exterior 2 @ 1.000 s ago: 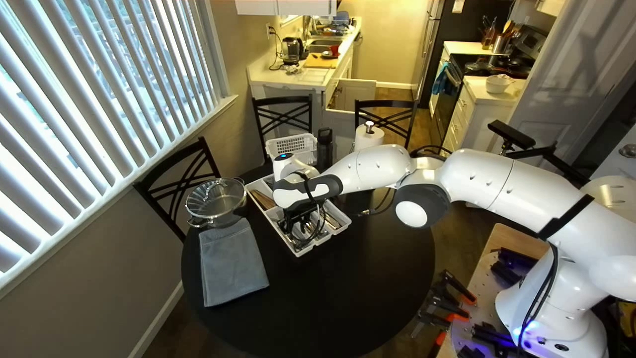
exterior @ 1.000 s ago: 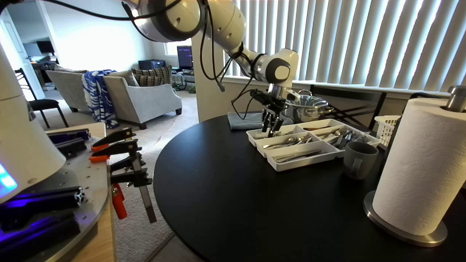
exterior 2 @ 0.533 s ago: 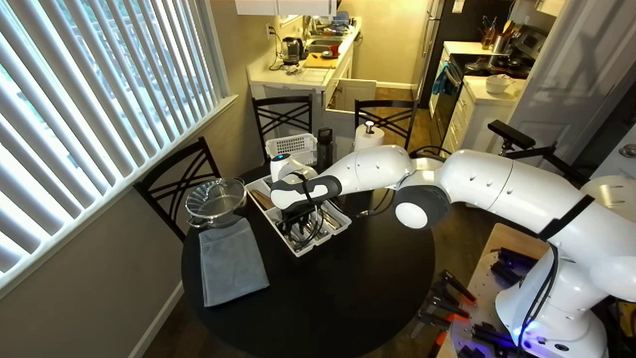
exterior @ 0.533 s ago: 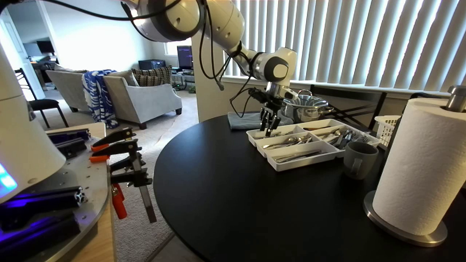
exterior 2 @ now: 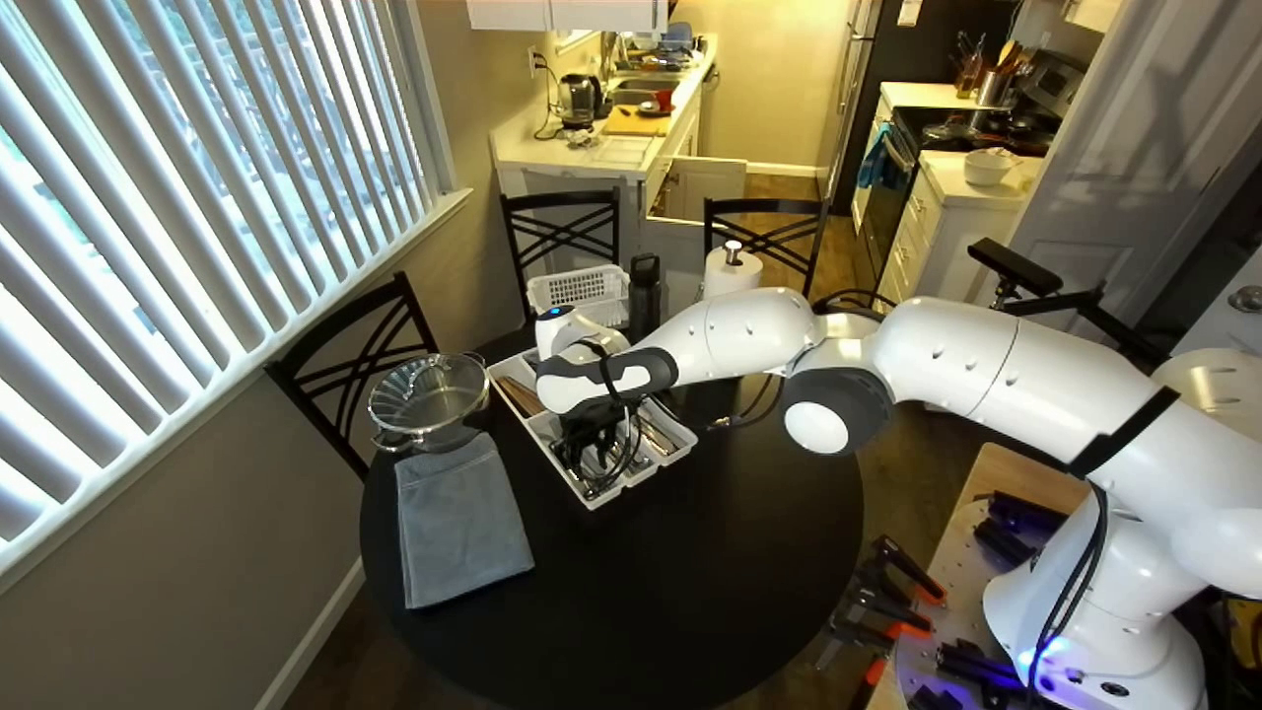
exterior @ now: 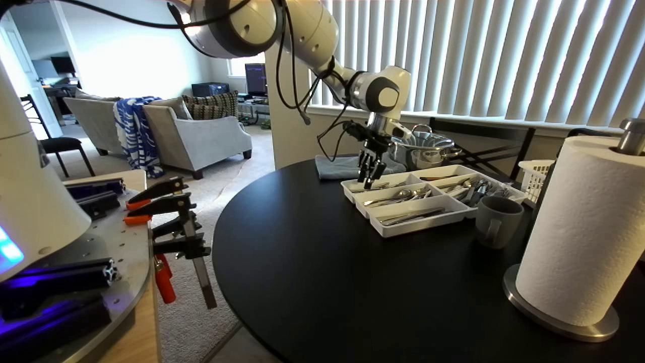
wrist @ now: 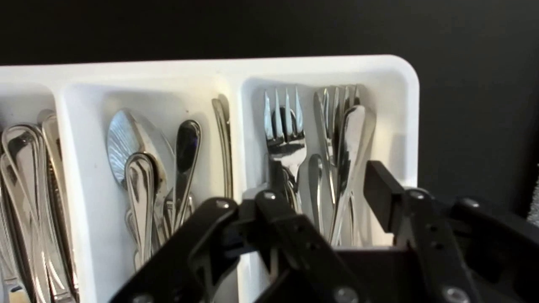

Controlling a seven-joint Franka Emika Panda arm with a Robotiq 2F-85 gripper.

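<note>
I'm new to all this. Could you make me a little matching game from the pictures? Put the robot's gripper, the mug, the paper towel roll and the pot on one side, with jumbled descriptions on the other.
Column one
1. Gripper
2. Mug
3. Paper towel roll
4. Pot

Column two
A. Upright on a round metal base
B. Topped with a clear lid
C. Open, over forks in a white tray
D. Matte grey, one handle showing

Pairs: 1-C, 2-D, 3-A, 4-B

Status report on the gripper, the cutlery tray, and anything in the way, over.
Gripper open, nothing gripped. Forks beneath in cutlery tray, among other utensils. Tray divider appears close to the jaws.
</note>
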